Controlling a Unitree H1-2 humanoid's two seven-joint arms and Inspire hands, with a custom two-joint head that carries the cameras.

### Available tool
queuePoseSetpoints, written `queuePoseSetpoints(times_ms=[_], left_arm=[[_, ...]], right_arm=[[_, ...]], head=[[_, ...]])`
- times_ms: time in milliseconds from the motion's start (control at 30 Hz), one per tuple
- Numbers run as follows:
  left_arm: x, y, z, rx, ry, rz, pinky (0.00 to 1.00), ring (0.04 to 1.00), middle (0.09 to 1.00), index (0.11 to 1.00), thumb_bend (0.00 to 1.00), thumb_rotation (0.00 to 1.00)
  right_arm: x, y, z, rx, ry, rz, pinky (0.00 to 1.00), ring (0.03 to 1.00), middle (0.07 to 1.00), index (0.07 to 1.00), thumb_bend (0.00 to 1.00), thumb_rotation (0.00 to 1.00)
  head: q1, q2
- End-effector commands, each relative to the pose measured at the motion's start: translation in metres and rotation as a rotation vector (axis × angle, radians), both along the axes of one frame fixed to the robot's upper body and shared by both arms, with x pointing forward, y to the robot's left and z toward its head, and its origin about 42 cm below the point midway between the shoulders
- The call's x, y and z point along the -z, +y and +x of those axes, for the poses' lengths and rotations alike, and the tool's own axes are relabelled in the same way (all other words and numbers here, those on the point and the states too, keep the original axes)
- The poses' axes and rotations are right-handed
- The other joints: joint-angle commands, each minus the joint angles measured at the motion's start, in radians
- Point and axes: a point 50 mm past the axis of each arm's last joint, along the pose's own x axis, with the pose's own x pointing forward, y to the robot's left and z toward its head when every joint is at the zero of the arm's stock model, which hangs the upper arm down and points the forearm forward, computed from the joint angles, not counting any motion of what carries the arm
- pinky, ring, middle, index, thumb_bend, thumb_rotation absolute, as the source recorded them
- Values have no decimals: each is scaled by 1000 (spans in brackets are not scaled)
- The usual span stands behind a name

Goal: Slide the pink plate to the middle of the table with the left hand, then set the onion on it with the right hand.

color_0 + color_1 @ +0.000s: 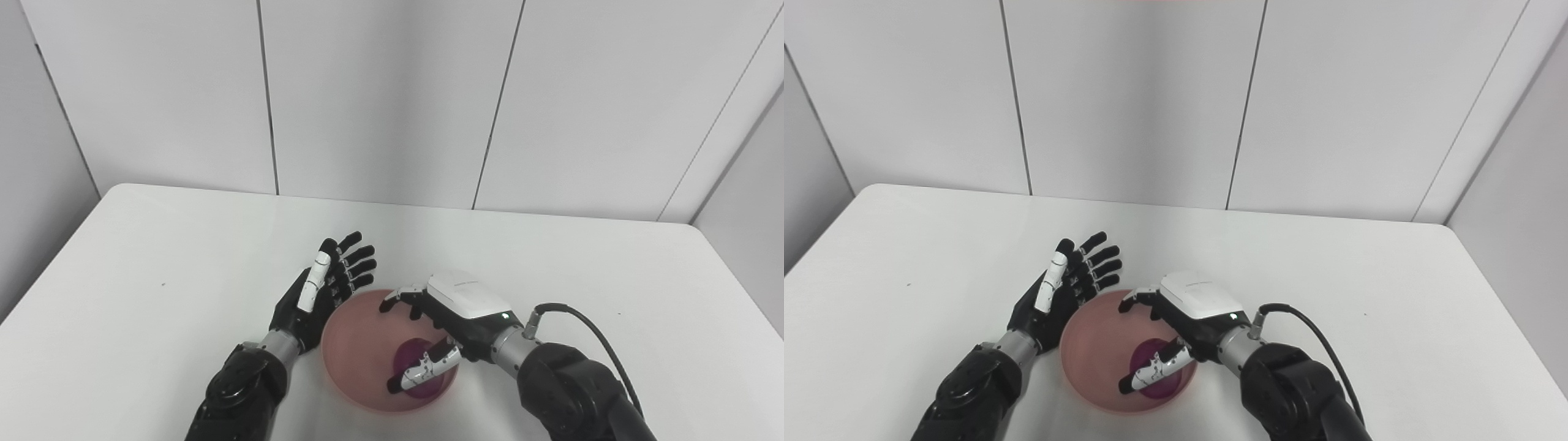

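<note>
My right hand [456, 318] hangs over the plate [349, 343], thumb and fingers spread apart, and the onion [409, 357] sits inside the plate at about 4 o'clock from its centre — right under my thumb. I can't tell whether the thumb touches the onion or only crosses in front of it; the fingers clearly arch above the far rim and clamp nothing. My left hand [324, 288] stands open just beside the plate's rim at 10 o'clock, fingers fanned and pointing away from me, holding nothing.

By my reading the step in hand is the release and the retreat. To do it well I want to lift straight up first, thumb clear of the onion, before drawing the arm back toward 5 o'clock — a sideways drag could roll the onion or tip the plate. The left hand should stay off the rim while I go.

The plate looks more like a shallow pink bowl, sitting at the near middle of the table [184, 245], and it holds only the onion, dark purple, off-centre toward my right. The sloped wall should keep it from rolling out.
</note>
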Motion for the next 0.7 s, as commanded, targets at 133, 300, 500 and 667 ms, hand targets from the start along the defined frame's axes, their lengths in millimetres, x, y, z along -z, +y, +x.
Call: queuePoseSetpoints(times_ms=[133, 300, 500, 667], left_arm=[[53, 5, -27, -2, 233, 57, 895, 886, 879, 894, 842, 875], [53, 5, -27, -8, 234, 56, 890, 876, 871, 885, 839, 871], [53, 7, -26, -9, 235, 54, 887, 878, 871, 888, 841, 869], [53, 9, -26, -9, 232, 51, 892, 877, 876, 886, 834, 861]], right_arm=[[-29, -9, 4, -5, -186, 127, 536, 710, 798, 751, 994, 485], [-36, -24, 5, 33, -262, 333, 624, 759, 800, 762, 910, 556], [-22, -49, 10, 120, -249, 664, 641, 742, 793, 796, 830, 780], [7, -63, 9, 198, -155, 868, 713, 781, 834, 843, 821, 878]], head=[[0, 0], [0, 1], [-8, -3], [-18, -4]])
